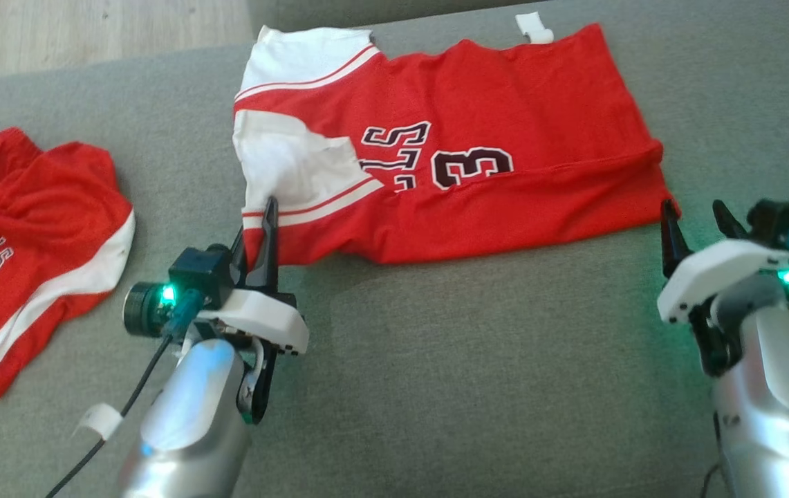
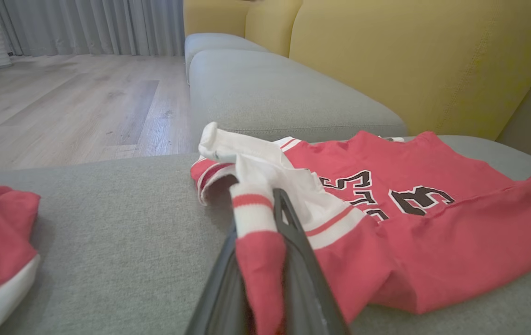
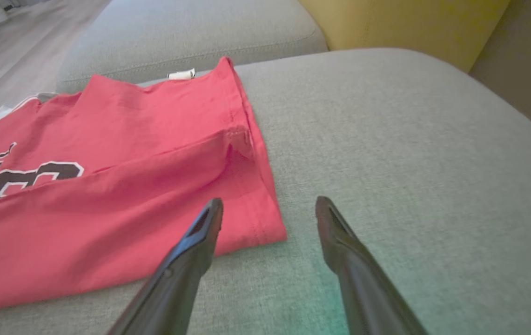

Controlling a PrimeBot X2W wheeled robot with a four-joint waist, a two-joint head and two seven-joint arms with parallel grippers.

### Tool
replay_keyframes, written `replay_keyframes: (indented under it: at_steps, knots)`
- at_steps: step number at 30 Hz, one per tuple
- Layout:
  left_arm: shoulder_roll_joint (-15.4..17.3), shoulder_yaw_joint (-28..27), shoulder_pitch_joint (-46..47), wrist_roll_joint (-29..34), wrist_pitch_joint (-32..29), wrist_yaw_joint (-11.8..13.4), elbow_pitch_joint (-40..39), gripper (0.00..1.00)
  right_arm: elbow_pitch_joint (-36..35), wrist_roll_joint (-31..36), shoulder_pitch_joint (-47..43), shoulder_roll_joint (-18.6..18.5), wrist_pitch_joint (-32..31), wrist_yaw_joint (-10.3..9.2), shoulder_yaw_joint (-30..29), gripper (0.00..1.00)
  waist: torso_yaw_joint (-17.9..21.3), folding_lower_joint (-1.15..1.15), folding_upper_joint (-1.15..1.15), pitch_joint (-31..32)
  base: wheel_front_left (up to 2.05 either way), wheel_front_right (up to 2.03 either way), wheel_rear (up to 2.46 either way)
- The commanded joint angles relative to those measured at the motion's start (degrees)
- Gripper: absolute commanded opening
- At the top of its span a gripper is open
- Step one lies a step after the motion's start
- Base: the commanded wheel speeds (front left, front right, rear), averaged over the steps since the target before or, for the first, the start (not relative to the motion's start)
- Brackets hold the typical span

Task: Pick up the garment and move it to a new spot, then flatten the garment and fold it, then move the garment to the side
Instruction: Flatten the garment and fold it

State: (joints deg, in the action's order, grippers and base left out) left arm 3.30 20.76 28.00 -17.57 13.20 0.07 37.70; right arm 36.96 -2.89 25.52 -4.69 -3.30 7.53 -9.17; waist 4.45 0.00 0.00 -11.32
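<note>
On grey cushion (image 1: 435, 360) | jersey (image 1: 449, 159) spread, one long fold in | left gripper (image 1: 261, 232) pinching near-left sleeve corner | right gripper (image 1: 693, 209) spread wide beside hem corner, empty | folding underway, side move pending

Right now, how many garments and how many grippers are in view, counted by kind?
Red-and-white garments: 2 (spread jersey, crumpled garment)
Grippers: 2 (left gripper shut on the jersey's sleeve, right gripper open)
Total: 4
</note>
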Motion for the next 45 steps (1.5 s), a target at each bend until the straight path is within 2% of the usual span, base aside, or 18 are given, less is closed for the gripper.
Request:
replay_keyframes:
  at_steps: [1, 8, 11, 12, 13, 21, 29, 33, 38, 45]
  knots:
    - [1.19, -1.03, 1.96, 0.53, 0.62, 0.53, -2.66, 0.0, -0.09, 1.16, 3.67, 0.59, -0.85, -0.04, 0.22, 1.0, -0.66, 0.0, 0.0, -0.75, 0.0, 0.0, 0.0]
    - [1.2, 0.3, 2.28, 1.03, 0.31, 0.7, -5.4, 0.0, 8.34, 7.68, 9.78, 0.95, -5.11, -0.04, -5.56, 1.0, -2.44, 0.0, 0.0, -2.83, 0.0, 0.0, 0.0]
    - [1.17, 0.73, 2.27, 0.99, 0.18, 0.68, -5.92, 0.0, 11.84, 8.44, 11.6, 1.19, -6.42, -0.04, -6.96, 1.0, -3.01, 0.0, 0.0, -3.15, 0.0, 0.0, 0.0]
    - [1.22, 0.8, 2.27, 0.97, 0.11, 0.71, -5.96, 0.0, 12.93, 8.81, 12.07, 1.24, -6.88, -0.04, -7.08, 0.8, -3.14, 0.0, 0.0, -3.17, 0.0, 0.0, 0.0]
    - [1.32, 0.87, 2.28, 0.99, 0.01, 0.78, -5.94, 0.0, 13.77, 9.57, 12.46, 1.25, -6.97, -0.04, -6.78, 0.02, -3.22, 0.0, 0.0, -3.14, 0.0, 0.0, 0.0]
    - [2.16, 0.83, 1.61, 0.56, -0.44, 1.26, -5.17, 0.0, 17.25, 10.81, 14.57, -0.32, -4.7, -0.04, -5.4, 0.0, -2.4, 0.0, 0.0, -1.54, 0.0, 0.0, 0.0]
    - [3.82, 0.36, -1.42, -0.8, -1.43, 1.52, -3.89, 0.0, 18.81, 6.48, 13.43, -3.96, -3.09, -0.04, 0.4, 0.0, -0.08, 0.0, 0.0, 3.33, 0.0, 0.0, 0.0]
    - [4.47, 0.25, -4.19, -1.84, -3.03, 1.58, -3.44, 0.0, 18.46, 3.21, 10.85, -5.5, -4.98, -0.04, 3.41, 0.0, 0.74, 0.0, 0.0, 6.22, 0.0, 0.0, 0.0]
    - [5.53, 0.94, -8.82, -3.42, -6.92, 0.42, -4.44, 0.0, 16.07, -2.12, 6.51, -6.56, -9.13, -0.04, 7.31, 0.0, 1.46, 0.0, 0.0, 9.5, 0.0, 0.0, 0.0]
    - [6.83, 2.21, -15.16, -4.87, -11.87, 0.01, -10.7, 0.0, 7.36, -9.64, -2.35, -9.11, -14.91, -0.04, 10.57, 0.0, 1.54, 0.0, 0.0, 11.9, 0.0, 0.0, 0.0]
